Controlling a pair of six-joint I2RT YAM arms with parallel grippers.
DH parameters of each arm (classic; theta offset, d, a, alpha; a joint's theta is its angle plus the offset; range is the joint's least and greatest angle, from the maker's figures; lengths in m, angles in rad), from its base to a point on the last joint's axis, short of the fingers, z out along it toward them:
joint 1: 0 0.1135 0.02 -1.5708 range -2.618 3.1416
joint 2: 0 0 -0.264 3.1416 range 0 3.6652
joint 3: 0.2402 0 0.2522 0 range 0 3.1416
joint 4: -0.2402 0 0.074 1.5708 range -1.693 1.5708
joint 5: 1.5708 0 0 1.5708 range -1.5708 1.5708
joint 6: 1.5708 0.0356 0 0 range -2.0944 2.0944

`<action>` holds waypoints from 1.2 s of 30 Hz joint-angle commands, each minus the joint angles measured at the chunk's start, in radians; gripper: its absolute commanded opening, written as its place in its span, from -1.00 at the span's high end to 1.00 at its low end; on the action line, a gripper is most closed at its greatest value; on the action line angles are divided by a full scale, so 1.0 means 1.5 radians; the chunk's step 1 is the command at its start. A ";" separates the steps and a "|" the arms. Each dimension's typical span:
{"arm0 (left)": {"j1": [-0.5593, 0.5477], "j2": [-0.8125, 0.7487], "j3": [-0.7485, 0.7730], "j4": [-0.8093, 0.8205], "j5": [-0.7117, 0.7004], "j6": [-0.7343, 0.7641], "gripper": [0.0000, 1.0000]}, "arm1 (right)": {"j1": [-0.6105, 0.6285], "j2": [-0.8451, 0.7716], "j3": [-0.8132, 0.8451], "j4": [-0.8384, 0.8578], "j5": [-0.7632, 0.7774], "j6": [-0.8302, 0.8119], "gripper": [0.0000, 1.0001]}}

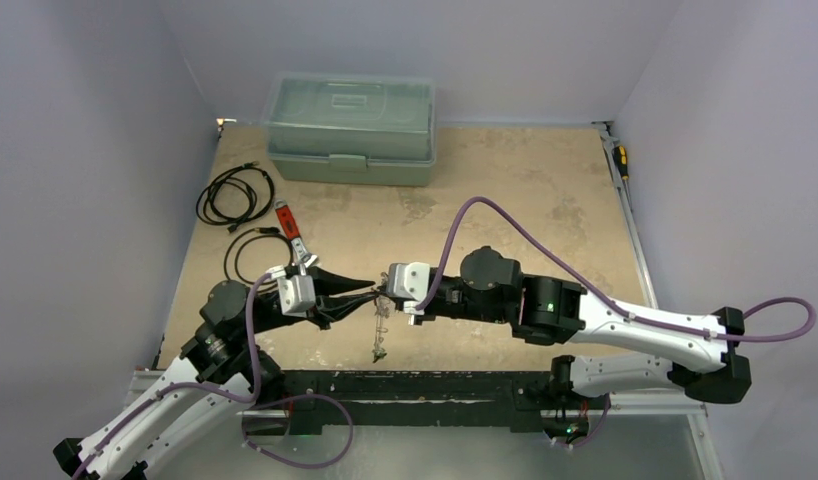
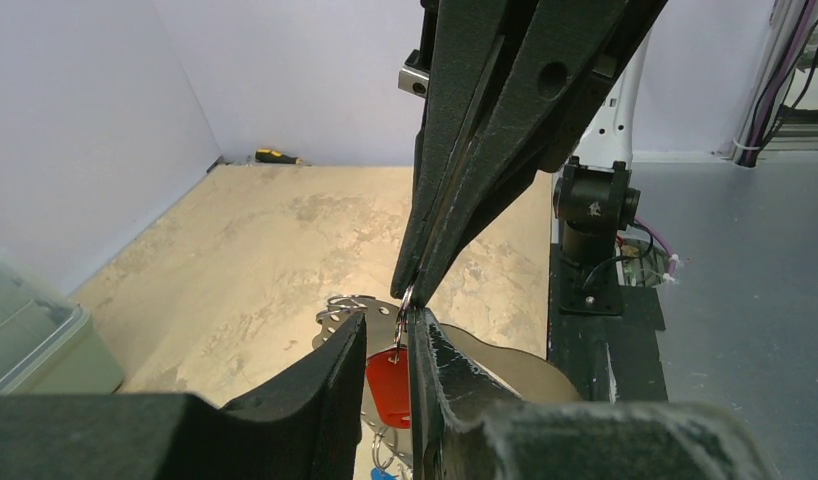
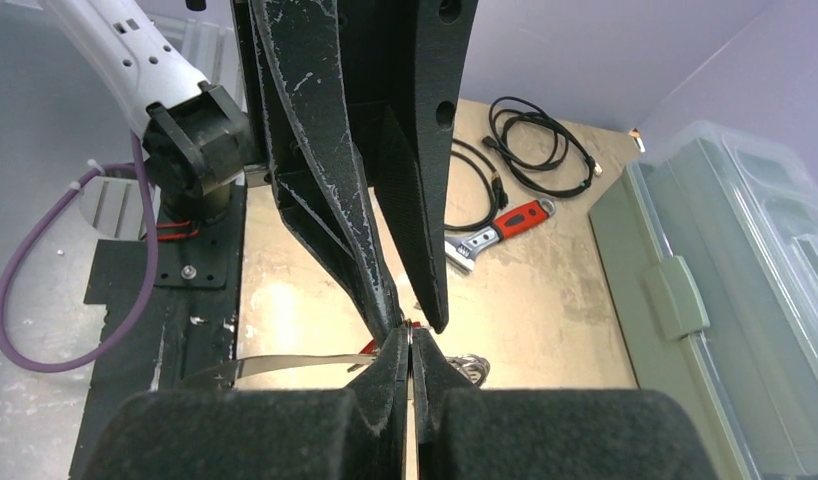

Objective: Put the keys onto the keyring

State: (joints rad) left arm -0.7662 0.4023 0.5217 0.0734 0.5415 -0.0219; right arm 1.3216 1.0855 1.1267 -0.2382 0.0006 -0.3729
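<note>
My two grippers meet tip to tip above the table's near middle. My right gripper [image 1: 387,298] is shut on the top of the thin silver keyring [image 2: 406,305], which hangs down edge-on. A red key head [image 2: 388,385] hangs from the ring, with a blue one [image 2: 385,474] lower down and a perforated silver metal strip [image 2: 335,318] behind. The bundle dangles below the grippers in the top view [image 1: 378,338]. My left gripper [image 2: 390,315] is open, its jaws either side of the red key head, one finger touching the ring. The right wrist view shows my right gripper [image 3: 410,335] closed.
A grey-green lidded box [image 1: 350,130] stands at the back. Coiled black cables [image 1: 235,195] and a red-handled wrench [image 1: 290,230] lie at the left. A screwdriver [image 1: 621,160] lies by the right wall. The black base plate [image 1: 415,390] runs along the near edge.
</note>
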 commanded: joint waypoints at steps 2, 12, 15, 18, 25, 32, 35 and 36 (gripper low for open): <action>0.000 -0.003 0.027 0.032 -0.008 0.005 0.58 | 0.001 -0.027 -0.013 0.084 -0.013 0.022 1.00; 0.000 -0.026 0.025 0.030 -0.001 0.012 0.01 | 0.001 -0.043 -0.012 0.056 -0.002 0.028 1.00; 0.000 -0.033 0.025 0.028 0.008 0.037 -0.05 | 0.002 -0.049 -0.008 0.044 0.008 0.028 1.00; 0.000 -0.036 0.023 0.025 0.010 0.045 -0.04 | 0.001 -0.053 -0.006 0.039 0.007 0.028 1.00; 0.000 -0.024 0.021 0.031 0.031 0.044 0.07 | 0.002 -0.054 -0.007 0.042 0.001 0.025 1.00; 0.000 -0.007 0.015 0.050 0.064 0.029 0.24 | 0.001 -0.052 -0.012 0.054 -0.017 0.024 1.00; 0.000 -0.004 0.015 0.050 0.064 0.028 0.38 | 0.001 -0.053 -0.011 0.055 -0.018 0.022 1.00; 0.000 -0.004 0.014 0.050 0.063 0.028 0.43 | 0.001 -0.053 -0.011 0.055 -0.019 0.022 1.00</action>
State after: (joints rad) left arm -0.7662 0.3882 0.5217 0.1062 0.6136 0.0257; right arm 1.3220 1.0256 1.0973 -0.2237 -0.0055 -0.3435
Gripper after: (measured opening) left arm 0.318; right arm 0.008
